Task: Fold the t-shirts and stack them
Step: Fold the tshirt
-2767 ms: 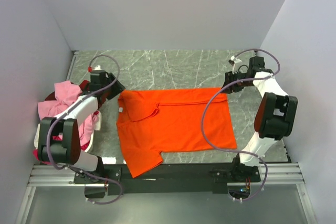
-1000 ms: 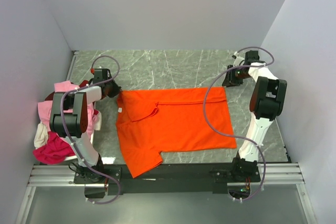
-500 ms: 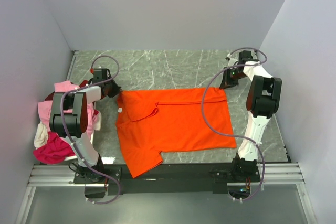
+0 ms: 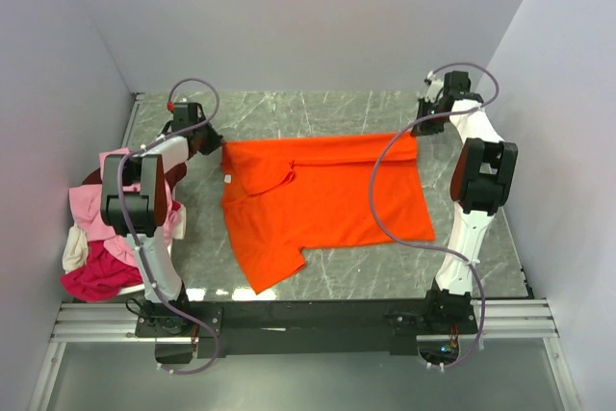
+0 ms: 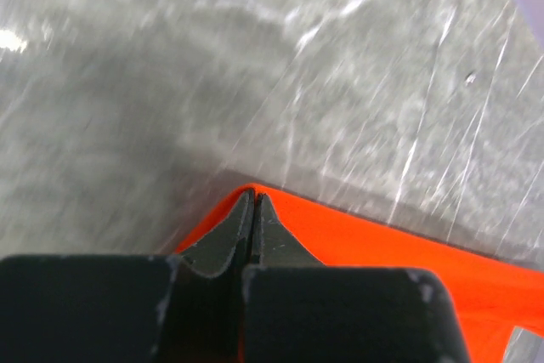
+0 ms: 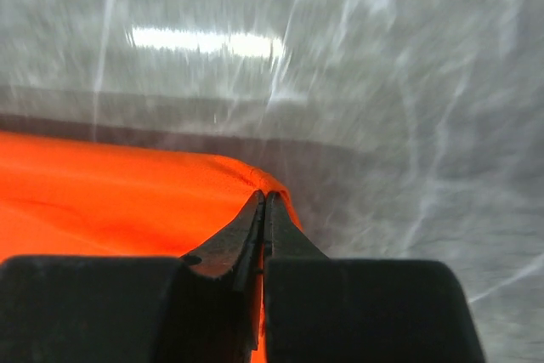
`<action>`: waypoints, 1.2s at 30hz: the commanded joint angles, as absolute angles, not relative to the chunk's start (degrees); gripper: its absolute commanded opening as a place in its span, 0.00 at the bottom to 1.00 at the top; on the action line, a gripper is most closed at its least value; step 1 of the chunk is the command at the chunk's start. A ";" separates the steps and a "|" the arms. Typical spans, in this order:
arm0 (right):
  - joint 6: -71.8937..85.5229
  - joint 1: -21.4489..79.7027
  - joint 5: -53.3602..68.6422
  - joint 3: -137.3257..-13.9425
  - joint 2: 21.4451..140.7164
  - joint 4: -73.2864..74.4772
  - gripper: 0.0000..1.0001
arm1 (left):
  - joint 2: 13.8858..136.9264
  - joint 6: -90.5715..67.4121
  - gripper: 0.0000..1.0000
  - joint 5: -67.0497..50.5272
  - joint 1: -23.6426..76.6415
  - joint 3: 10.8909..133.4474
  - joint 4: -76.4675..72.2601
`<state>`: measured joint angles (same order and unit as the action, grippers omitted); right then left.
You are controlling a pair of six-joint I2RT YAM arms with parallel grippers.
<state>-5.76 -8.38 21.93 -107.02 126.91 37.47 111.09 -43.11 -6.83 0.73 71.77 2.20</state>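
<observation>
**Shirt dragged toward the far wall**

Your orange t-shirt [image 4: 322,199] has slid back since a second ago. The left gripper [image 5: 253,197] and right gripper [image 6: 264,197] each clench a far corner. It lies spread mid-table [image 4: 318,113] with slight wrinkles.

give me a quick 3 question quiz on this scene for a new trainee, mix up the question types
1. True or false: the left gripper and the right gripper are each shut on a far corner of the orange t-shirt.
2. Where is the heap of other t-shirts? A) beside the left arm, left of the orange t-shirt B) on top of the orange t-shirt C) under the right arm
3. Fill in: the shirt's neckline lies nearer the ____ gripper.
Key: 1 true; 2 A; 3 left
</observation>
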 commanded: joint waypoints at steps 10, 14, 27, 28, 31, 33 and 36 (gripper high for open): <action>-1.49 -7.13 10.12 -131.30 138.51 32.00 0.41 | 126.73 -41.57 0.25 -10.98 0.26 97.45 5.97; -2.28 -5.80 2.65 -129.03 136.76 26.04 0.68 | 127.36 -38.86 0.57 -10.29 0.26 106.51 9.66; -27.66 -4.66 39.80 -95.85 111.64 30.40 0.72 | 94.34 -20.22 0.69 -20.56 5.61 83.34 8.43; -31.69 -4.48 41.03 -93.54 108.23 30.76 0.72 | 92.39 -19.43 0.69 -21.26 6.58 78.88 9.13; -37.86 -4.39 45.26 -85.19 101.72 33.31 0.72 | 85.36 -15.04 0.69 -20.23 10.80 71.05 12.82; -39.98 -4.39 45.79 -81.15 99.15 35.67 0.71 | 80.71 -12.22 0.68 -21.00 13.52 67.34 15.46; -41.49 -4.39 42.13 -78.06 96.24 38.50 0.70 | 75.35 -10.55 0.68 -20.30 16.69 60.57 17.05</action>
<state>-35.88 -4.21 41.63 -80.90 98.48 34.94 79.07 -15.62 -19.68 14.94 65.12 12.36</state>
